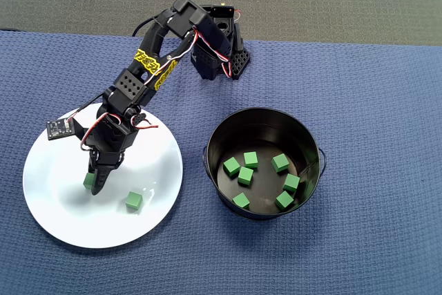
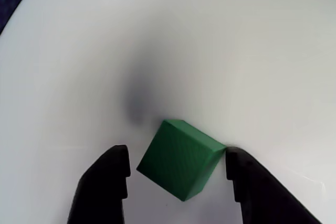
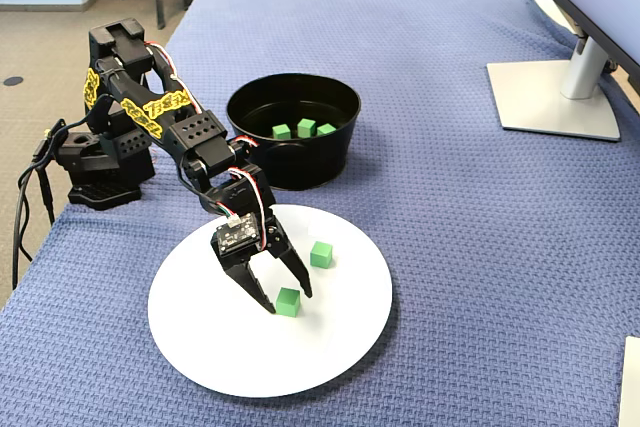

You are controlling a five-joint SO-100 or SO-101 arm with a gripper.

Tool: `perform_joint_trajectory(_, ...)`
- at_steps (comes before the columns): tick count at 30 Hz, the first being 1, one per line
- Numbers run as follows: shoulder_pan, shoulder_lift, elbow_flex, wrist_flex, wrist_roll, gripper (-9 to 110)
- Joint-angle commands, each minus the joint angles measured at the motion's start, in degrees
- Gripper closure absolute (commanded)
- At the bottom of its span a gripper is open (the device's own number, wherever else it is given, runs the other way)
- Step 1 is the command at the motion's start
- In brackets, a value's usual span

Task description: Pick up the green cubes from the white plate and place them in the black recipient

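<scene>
The white plate (image 1: 69, 219) lies at the left of the overhead view. On it sit two green cubes. One cube (image 2: 181, 158) rests between the fingers of my gripper (image 2: 176, 153), which stands open around it. The right finger (image 2: 252, 187) touches a corner of the cube, while a small gap separates it from the left finger (image 2: 105, 182). In the fixed view the gripper (image 3: 287, 299) straddles that cube (image 3: 288, 303), and the overhead view half hides the cube (image 1: 88, 181) behind the gripper (image 1: 93, 186). The second cube (image 1: 134, 201) lies free to its right. The black recipient (image 1: 262, 110) holds several green cubes (image 1: 246, 175).
A blue woven cloth (image 1: 373, 88) covers the table. The arm's base (image 1: 221, 53) stands behind the pot and plate. A grey monitor foot (image 3: 555, 97) sits at the far right in the fixed view. The table's edge (image 3: 60, 247) runs close to the plate's left side.
</scene>
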Motion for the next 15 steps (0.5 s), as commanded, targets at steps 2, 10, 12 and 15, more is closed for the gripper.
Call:
perform_joint_trajectory(2, -0.53, 1.58, 0.62, -2.11, -0.26, 93)
perform_joint_trajectory(10, -0.18, 1.93, 0.62, -2.9, 0.26, 100)
perform_joint_trajectory(12, 0.09, 2.64, 0.7, -3.69, 1.32, 101)
perform_joint_trajectory(15, 0.44, 3.78, 0.88, -3.6, 1.23, 101)
